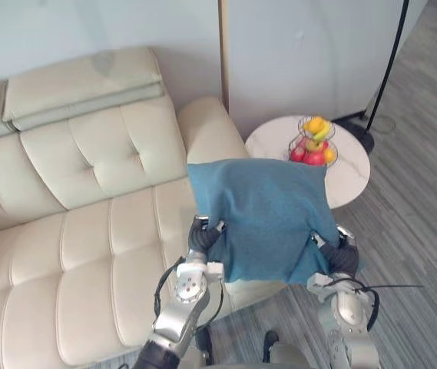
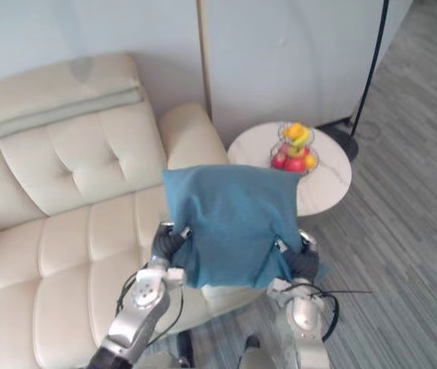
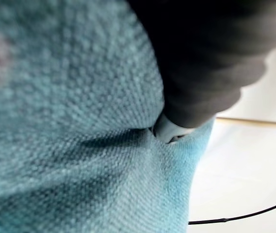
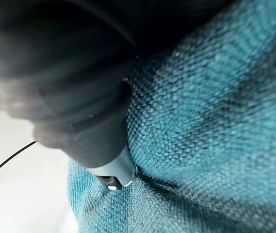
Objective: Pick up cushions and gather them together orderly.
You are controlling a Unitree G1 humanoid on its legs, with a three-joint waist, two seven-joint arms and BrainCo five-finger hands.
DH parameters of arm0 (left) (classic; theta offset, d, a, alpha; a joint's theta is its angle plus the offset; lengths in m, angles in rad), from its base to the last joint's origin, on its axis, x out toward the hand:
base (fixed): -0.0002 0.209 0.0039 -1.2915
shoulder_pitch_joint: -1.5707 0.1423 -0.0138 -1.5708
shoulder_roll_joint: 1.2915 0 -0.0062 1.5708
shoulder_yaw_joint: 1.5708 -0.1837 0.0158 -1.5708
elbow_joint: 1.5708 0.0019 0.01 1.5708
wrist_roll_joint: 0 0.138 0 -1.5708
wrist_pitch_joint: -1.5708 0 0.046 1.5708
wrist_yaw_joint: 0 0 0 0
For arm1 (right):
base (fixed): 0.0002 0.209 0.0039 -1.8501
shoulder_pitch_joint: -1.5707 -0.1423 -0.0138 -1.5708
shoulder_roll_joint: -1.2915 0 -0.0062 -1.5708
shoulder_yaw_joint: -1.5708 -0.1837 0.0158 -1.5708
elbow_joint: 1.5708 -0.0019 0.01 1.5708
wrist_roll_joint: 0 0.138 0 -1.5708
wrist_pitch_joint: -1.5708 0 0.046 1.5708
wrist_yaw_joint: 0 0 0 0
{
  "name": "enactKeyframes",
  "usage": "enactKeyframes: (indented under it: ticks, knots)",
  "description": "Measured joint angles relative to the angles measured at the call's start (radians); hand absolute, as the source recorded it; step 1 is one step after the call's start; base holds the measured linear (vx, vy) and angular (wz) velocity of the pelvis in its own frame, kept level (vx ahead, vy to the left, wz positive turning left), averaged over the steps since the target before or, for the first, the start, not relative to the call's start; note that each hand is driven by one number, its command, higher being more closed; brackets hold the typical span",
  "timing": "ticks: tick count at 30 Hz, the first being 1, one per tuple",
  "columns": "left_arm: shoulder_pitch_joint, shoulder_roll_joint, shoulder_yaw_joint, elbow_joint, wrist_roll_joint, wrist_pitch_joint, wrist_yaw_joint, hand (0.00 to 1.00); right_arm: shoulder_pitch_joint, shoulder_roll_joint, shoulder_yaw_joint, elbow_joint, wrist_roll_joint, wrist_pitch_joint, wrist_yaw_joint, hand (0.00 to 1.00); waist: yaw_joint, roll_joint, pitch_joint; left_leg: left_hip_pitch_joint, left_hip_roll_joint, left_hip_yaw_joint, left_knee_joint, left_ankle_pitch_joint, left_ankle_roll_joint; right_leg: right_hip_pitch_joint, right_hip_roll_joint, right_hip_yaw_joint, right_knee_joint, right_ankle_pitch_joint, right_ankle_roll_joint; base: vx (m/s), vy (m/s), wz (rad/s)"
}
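I have the teal cushion (image 1: 264, 219) in the air over the sofa's (image 1: 87, 254) front right corner, pinched by the fingers of the left robot hand (image 1: 201, 240) and the right robot hand (image 1: 342, 257) at its lower side edges. Both hands are curled. The cushion looks light, soft and saggy, so I judge a pinch at both sides suits it.

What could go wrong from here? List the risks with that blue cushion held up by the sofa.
1. The blue cushion is held by the left hand and right hand, low on its sides only; it may slip and drop onto the floor beside the sofa.
2. The fruit basket on the round side table shows right behind the cushion's upper corner; a swing to the right might knock it.
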Motion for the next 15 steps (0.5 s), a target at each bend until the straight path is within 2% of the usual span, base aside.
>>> enactKeyframes:
  ticks: [3, 5, 9, 14, 15]
  knots:
    - [0.047, 0.003, 0.000, -0.033, 0.000, -0.001, -0.006, 1.00, 0.038, 0.000, 0.012, -0.027, -0.054, -0.007, 0.010, 1.00, 0.001, 0.000, -0.014, 0.028, -0.001, -0.014, 0.000, -0.002, 0.000, 0.043, -0.001, -0.015, -0.014, -0.002, 0.001, 0.01, -0.005, 0.16]
    - [0.087, 0.010, 0.000, -0.048, 0.000, -0.003, -0.019, 1.00, 0.063, 0.000, 0.022, -0.038, -0.076, -0.012, 0.018, 1.00, 0.005, -0.002, -0.049, 0.025, -0.001, -0.029, 0.001, -0.004, -0.001, 0.050, -0.001, -0.025, -0.023, -0.003, 0.001, 0.00, -0.007, 0.17]
    - [0.116, 0.033, -0.001, -0.051, 0.000, -0.005, -0.026, 1.00, 0.084, -0.003, 0.039, -0.035, -0.111, -0.018, 0.021, 1.00, 0.014, -0.001, -0.053, 0.024, -0.005, -0.071, 0.004, -0.006, -0.003, 0.085, -0.002, -0.056, -0.034, -0.005, 0.001, -0.02, -0.012, 0.29]
    - [0.135, 0.041, 0.001, -0.051, -0.002, -0.009, -0.026, 1.00, 0.065, -0.025, 0.050, 0.013, -0.114, -0.034, 0.020, 1.00, 0.019, -0.013, -0.038, -0.109, -0.006, -0.187, 0.141, -0.025, -0.004, 0.084, -0.011, -0.175, -0.026, -0.008, -0.001, -0.04, -0.024, 0.70]
    - [0.134, 0.041, 0.002, -0.050, -0.004, -0.009, -0.026, 1.00, 0.040, -0.034, 0.049, 0.050, -0.114, -0.036, 0.018, 1.00, 0.018, -0.017, -0.036, -0.130, -0.003, -0.200, 0.141, -0.047, -0.007, 0.080, -0.017, -0.203, -0.028, -0.004, -0.007, -0.07, 0.026, 0.66]
